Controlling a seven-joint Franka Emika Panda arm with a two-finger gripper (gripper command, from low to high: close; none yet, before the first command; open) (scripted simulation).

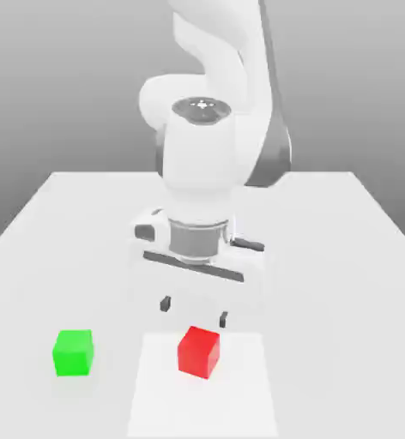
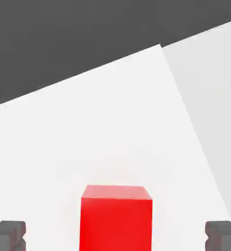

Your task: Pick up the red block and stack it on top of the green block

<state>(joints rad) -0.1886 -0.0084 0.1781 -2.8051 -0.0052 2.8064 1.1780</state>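
Nearest the exterior camera, the red block (image 1: 198,351) and the green block (image 1: 73,352) sat well apart on the table (image 1: 352,249), while behind and above the red one the gripper (image 1: 194,311) hung with jaws spread, holding nothing, so the pick and the stack both remained undone.

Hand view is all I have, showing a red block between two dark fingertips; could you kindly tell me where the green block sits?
Observer: The green block sits on the table, toward the exterior view's left of the red block, apart from it.
Operator: Is the pincer touching the red one?
Observer: No, the pincer hangs open above it, just behind.
Operator: Is anything under the red block?
Observer: It rests on a slightly brighter patch of the table; the green one sits outside it.
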